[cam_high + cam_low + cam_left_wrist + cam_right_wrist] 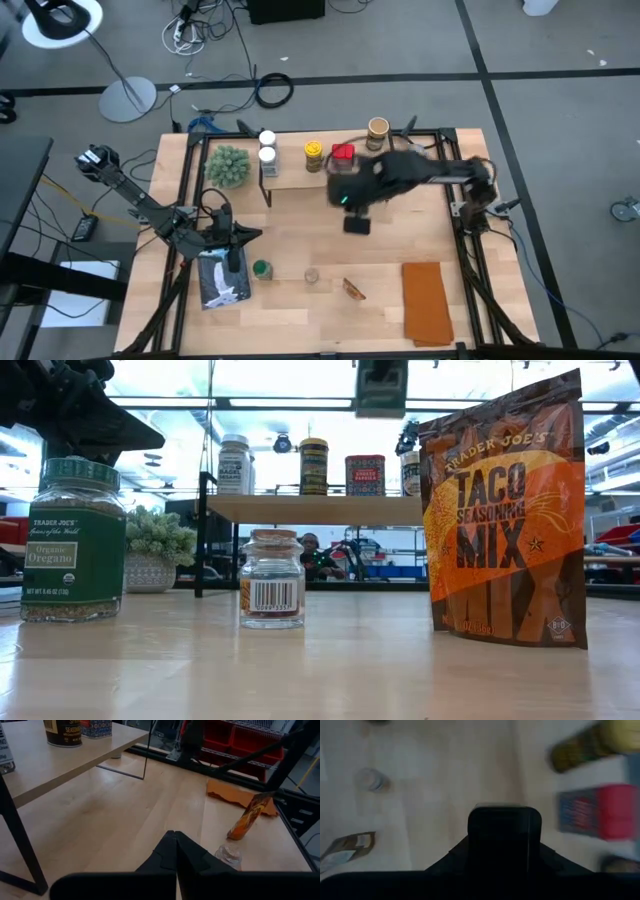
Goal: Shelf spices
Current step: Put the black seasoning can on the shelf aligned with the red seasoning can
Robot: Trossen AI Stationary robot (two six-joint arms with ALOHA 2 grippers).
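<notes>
Right gripper point(357, 222) is clamped on the black box point(504, 836), which I hold high above the bare tabletop in front of the shelf point(290, 180). In the right wrist view the box sits squarely between the two fingers, end-on. My read: the box is gripped and lifted so I can carry it up to the plank, not yet placed.

Already on the shelf plank: two white-lidded jars point(267, 147), a yellow-lidded jar point(314, 155) and the red tin point(343, 153). The tan cylinder point(378, 130) stands at the far edge beside them. Free plank shows between the white-lidded jars and the yellow-lidded one; I cannot tell how much room the arm hides.

Left gripper point(175, 851) is fully closed on nothing, parked low over the table's left front, out of the right arm's way.

Still waiting on the table: the green-lidded oregano jar point(74, 540), a small clear jar point(272, 578) and the taco seasoning pouch point(507, 515). The orange cloth point(427, 300) lies at the right front. The fuzzy plant point(228, 165) stays beside the shelf.
</notes>
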